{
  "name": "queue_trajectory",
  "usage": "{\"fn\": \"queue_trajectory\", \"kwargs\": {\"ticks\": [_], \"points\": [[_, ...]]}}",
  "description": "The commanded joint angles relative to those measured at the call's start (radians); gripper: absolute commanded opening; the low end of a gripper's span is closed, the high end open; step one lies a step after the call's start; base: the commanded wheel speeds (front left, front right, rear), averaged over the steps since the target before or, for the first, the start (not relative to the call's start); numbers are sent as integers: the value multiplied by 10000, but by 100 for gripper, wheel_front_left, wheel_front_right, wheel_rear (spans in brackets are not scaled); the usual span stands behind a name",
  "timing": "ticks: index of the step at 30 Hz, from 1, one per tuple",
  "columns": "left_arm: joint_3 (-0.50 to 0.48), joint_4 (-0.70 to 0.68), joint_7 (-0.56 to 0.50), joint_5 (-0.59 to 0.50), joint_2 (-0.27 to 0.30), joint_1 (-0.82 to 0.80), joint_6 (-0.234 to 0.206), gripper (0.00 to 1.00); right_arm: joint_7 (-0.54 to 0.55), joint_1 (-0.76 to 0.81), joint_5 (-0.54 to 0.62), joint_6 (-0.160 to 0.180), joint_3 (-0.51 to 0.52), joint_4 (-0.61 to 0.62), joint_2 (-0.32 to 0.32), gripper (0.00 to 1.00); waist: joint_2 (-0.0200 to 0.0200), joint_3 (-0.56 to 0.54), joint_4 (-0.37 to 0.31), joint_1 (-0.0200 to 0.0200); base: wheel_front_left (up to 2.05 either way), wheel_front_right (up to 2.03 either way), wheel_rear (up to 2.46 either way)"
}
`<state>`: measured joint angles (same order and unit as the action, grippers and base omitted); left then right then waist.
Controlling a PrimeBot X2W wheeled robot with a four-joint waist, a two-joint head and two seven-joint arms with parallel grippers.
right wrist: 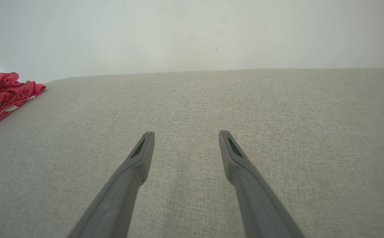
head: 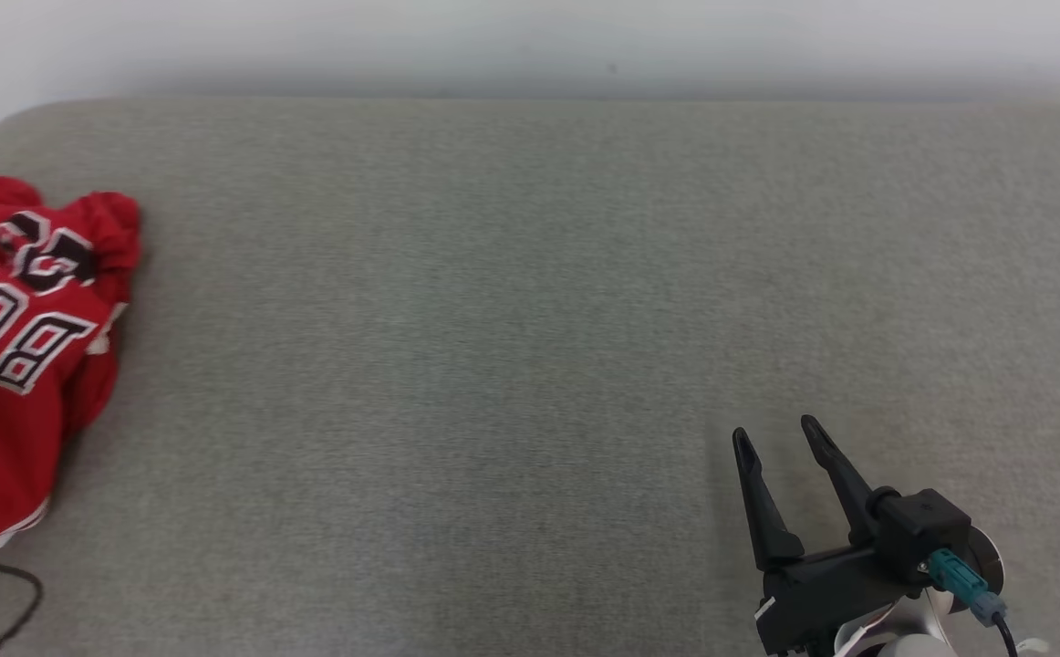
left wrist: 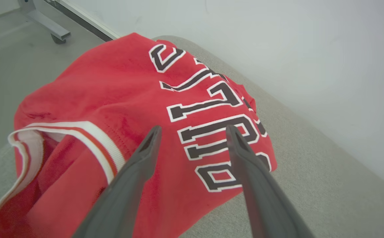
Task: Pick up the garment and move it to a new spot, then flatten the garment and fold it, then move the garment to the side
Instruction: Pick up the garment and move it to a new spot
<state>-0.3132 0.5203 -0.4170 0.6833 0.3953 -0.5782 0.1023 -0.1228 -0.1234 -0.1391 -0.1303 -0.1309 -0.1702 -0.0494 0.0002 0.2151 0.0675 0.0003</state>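
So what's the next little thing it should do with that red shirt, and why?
Probably lower the left gripper onto the red jersey and close on a fold. It hangs open over the crumpled cloth, holding nothing, while the right gripper is open over the bare grey surface, well away from the jersey.

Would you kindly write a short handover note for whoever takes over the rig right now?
Left gripper: open, holding nothing, fingers pointing at the red garment.
Right gripper: open, empty, over the bare grey surface.
Garment: rumpled at the surface's far left end, lettering up.
Done: nothing evident; the garment is not neatly folded.
Left: probably everything. Grasp it, move it to open surface, flatten, fold, set aside.
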Motion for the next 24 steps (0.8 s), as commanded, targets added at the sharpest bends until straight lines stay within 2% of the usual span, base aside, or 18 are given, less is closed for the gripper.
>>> {"fn": "queue_trajectory", "kwargs": {"ticks": [1, 5, 12, 13, 14, 15, 19, 24], "points": [[-190, 38, -224, 233, 205, -115, -60, 100, -29, -106, -86, -8, -13, 48, -16, 100, -2, 734, -905, -3, 0, 0, 0], [-666, 207, -1039, 904, 312, -269, -411, 100, -98, -174, -160, -8, -16, -10, -17, 100, -2, 768, -1129, -3, 0, 0, 0], [-489, 291, -1224, 235, 659, 127, -1249, 100, -180, -276, -259, -8, -32, -162, -16, 100, -2, 774, -1323, -3, 0, 0, 0], [-464, 304, -1109, 106, 730, 127, -1339, 44, -196, -289, -272, -8, -17, -184, -16, 100, -2, 754, -1329, -3, 0, 0, 0], [-420, 297, -1003, 18, 776, 135, -1362, 5, -209, -293, -278, -8, -14, -220, -16, 100, -2, 719, -1334, -3, 0, 0, 0], [-374, 345, -963, -13, 777, 176, -1407, 0, -218, -283, -290, -8, 0, -254, -16, 100, -2, 667, -1334, -3, 0, 0, 0], [-259, 445, -940, -167, 916, 210, -1332, 0, -251, -178, -289, -8, 101, -336, -17, 100, -2, 417, -1238, -3, 0, 0, 0], [-39, 350, -984, -184, 1076, -137, -1023, 0, -374, -8, -480, -8, 175, -521, -19, 100, -2, -50, -996, -3, 0, 0, 0]]}}
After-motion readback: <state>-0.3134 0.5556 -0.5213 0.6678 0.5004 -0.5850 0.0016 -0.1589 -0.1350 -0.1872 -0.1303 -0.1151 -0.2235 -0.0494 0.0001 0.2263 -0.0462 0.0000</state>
